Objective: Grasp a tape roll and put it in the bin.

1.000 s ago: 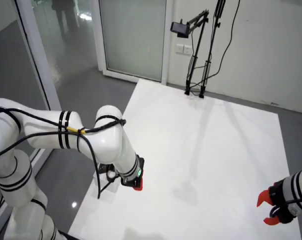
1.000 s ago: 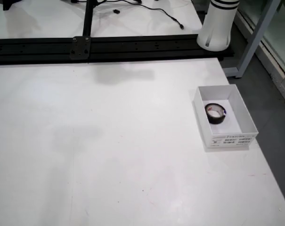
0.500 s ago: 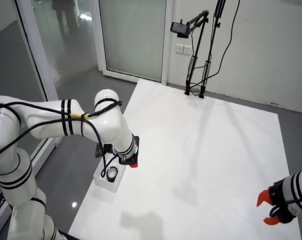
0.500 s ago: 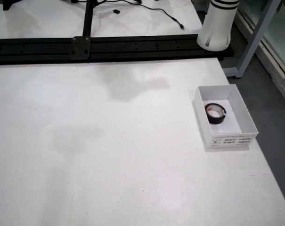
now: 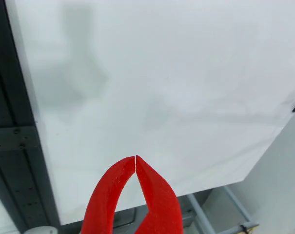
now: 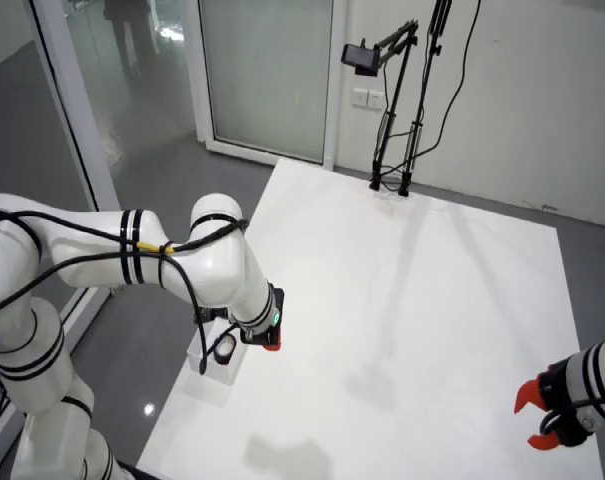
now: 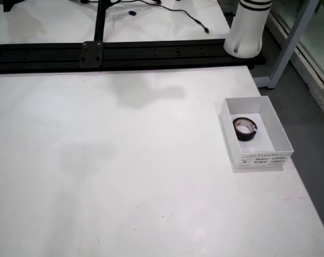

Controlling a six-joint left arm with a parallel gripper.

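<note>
Over the white table (image 7: 124, 176) the red hand (image 5: 135, 163) hangs with its two tips pressed together and nothing between them; the tape roll (image 7: 245, 128) lies flat inside the white bin (image 7: 282, 140) near the table's right edge in the top view, so the job looks done; the good move now, I think, is to lift the hand up and away slowly, keeping the arm (image 6: 197, 270) well clear of the bin walls so it does not tip.
</note>
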